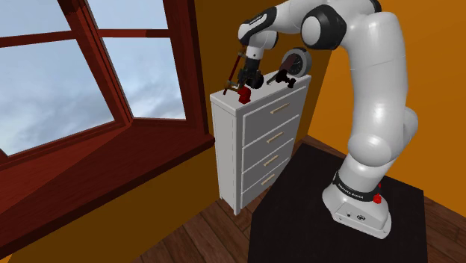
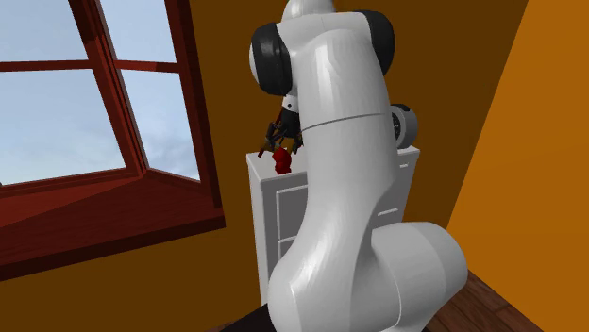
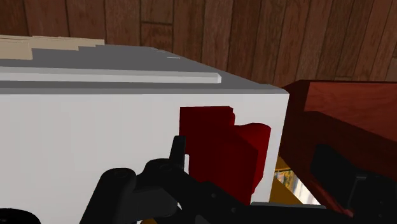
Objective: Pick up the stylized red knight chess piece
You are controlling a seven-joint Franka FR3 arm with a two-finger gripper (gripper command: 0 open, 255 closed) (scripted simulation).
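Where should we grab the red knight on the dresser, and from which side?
Clasp the red knight across its blocky body's flat faces, coming from above: it sits at the white dresser top's corner, so a side approach likely risks pushing it off.

Blocky red knight (image 1: 243,94), at dresser (image 1: 265,142) top corner

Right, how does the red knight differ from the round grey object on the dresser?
Colour: the red knight is deep red, the round grey object pale grey. Shape: the red knight is blocky, the round grey object a disc on edge. Place: in the shoulder view the red knight is at the left end of the dresser top by the gripper, the round grey object at its right end. Both are at its top.
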